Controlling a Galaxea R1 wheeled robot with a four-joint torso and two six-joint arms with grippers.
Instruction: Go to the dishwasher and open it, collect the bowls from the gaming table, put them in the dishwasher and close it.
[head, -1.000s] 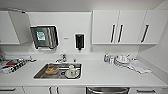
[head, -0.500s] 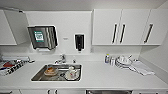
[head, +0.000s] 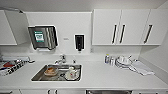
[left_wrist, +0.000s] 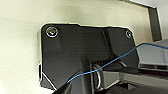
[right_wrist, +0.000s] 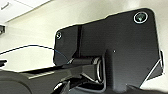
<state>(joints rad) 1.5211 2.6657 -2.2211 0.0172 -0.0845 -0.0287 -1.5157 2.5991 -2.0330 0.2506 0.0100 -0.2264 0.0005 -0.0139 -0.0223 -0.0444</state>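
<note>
One sink (head: 40, 76) sat in the worktop, with one tap (head: 61, 59) behind it. Three bar handles (head: 122, 33) marked the upper cabinets. One wall dispenser (head: 79, 42) and one paper-towel holder (head: 43, 37) hung. Two small bottles (head: 109, 60) stood beside one dish stack (head: 123, 62).

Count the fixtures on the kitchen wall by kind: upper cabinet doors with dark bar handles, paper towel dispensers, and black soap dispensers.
Upper cabinet doors with dark bar handles: 3
Paper towel dispenser: 1
Black soap dispenser: 1
Total: 5
</note>
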